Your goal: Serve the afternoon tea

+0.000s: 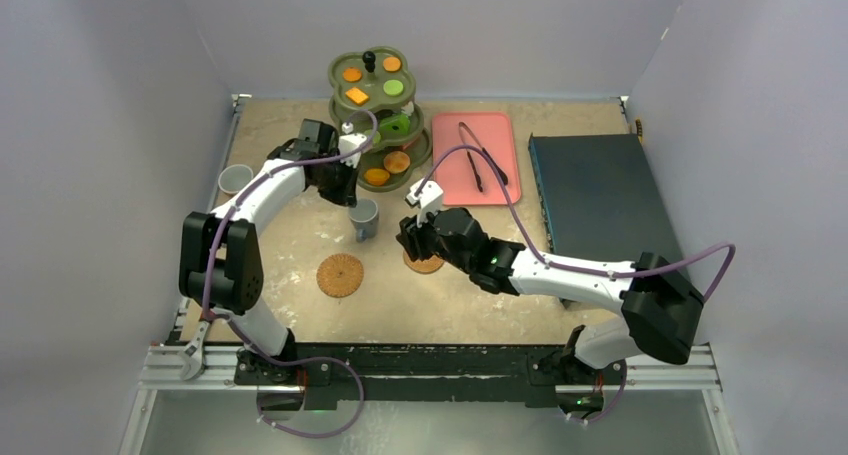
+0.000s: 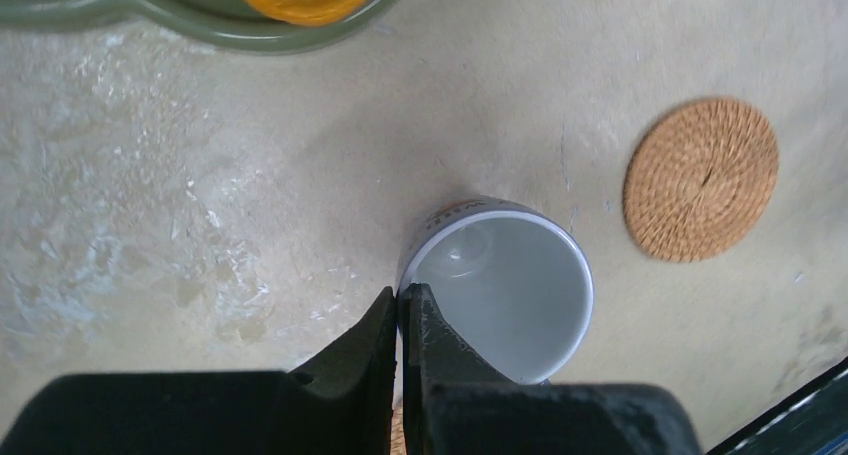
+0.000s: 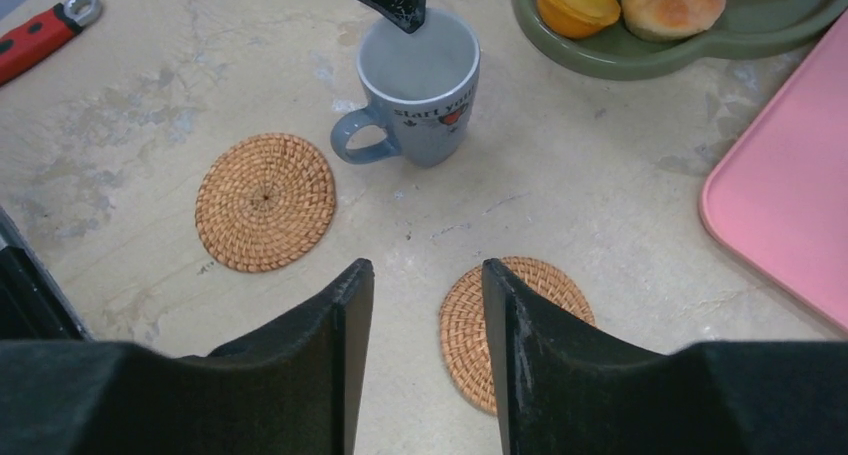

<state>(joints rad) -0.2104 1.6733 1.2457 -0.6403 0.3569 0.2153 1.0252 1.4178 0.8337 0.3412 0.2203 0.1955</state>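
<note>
Left end effector is clenched on the rim of the grey-blue cup, one finger inside and one outside. I read this as a pinch meant for carrying.

The cup looks upright on the counter, on the olive stand side of both coasters.

Right end effector is released and holds nothing. It hangs over the near coaster, probably the cup's seat. The far coaster lies bare.

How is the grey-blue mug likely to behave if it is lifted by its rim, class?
The grey-blue mug looks rigid and glazed, so it may slip between the left gripper's fingers, which pinch only its rim. Gripped off-centre, with a handle on one side, it would probably hang tilted. It looks empty, so likely fairly light.
</note>
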